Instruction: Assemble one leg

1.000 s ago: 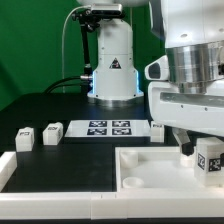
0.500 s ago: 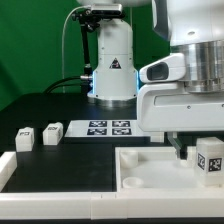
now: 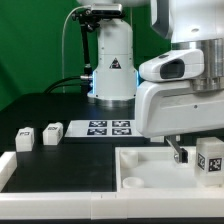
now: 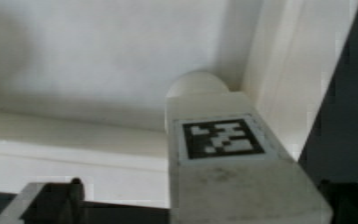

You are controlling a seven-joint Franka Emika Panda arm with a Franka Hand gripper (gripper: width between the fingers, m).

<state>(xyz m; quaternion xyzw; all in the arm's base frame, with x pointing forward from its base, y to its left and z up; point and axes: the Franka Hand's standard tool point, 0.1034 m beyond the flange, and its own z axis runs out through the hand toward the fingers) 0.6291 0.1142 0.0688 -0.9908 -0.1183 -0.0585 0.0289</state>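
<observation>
My gripper (image 3: 198, 160) hovers open by the leg (image 3: 210, 160) inside the tabletop (image 3: 140, 160); the arm hides its far side.

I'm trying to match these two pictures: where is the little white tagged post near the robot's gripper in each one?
Exterior view: the leg stands at the exterior view's right edge, inside the tabletop.
Wrist view: the leg fills the middle, close up.
Shared landmark: the tabletop's raised rim.

We see the leg (image 3: 209, 160) tight against the tabletop's (image 3: 150, 172) raised rim, exterior view's right; open floor on its other side, spare legs (image 3: 25, 137) well apart.
</observation>
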